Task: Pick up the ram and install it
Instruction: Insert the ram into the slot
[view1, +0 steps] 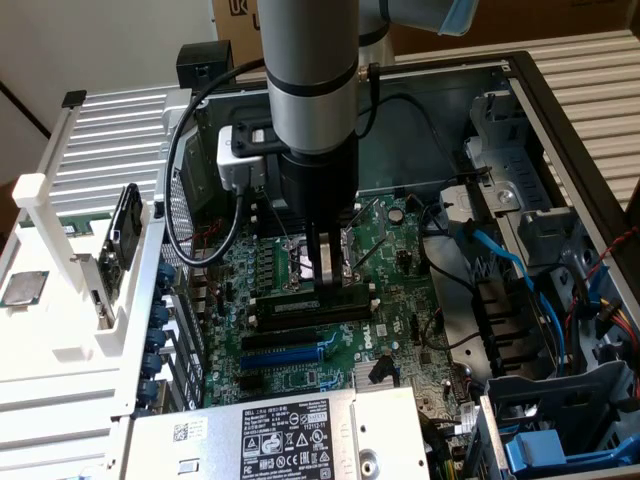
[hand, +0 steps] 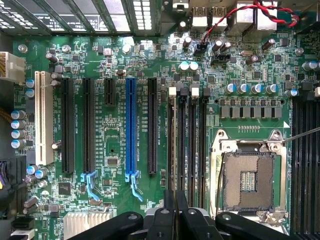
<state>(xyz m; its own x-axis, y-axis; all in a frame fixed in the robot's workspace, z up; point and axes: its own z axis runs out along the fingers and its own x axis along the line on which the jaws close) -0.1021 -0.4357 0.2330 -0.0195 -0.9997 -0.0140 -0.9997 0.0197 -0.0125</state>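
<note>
While the gripper (hand: 175, 199) pinches it between two fingers (hand: 169, 212), one long, thin, green-black ram (view1: 300, 306) stands among four black memory slots (hand: 192, 140).

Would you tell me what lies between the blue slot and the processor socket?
In the wrist view, one long black slot and then the bank of memory slots lie between the blue slot and the processor socket.

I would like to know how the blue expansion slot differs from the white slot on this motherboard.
The blue expansion slot is blue with a blue latch at one end; the white slot is white with no latch showing. The blue expansion slot lies between black slots, nearer the memory slots; the white slot sits nearer the board's edge. Both are long, narrow, parallel and empty.
</note>
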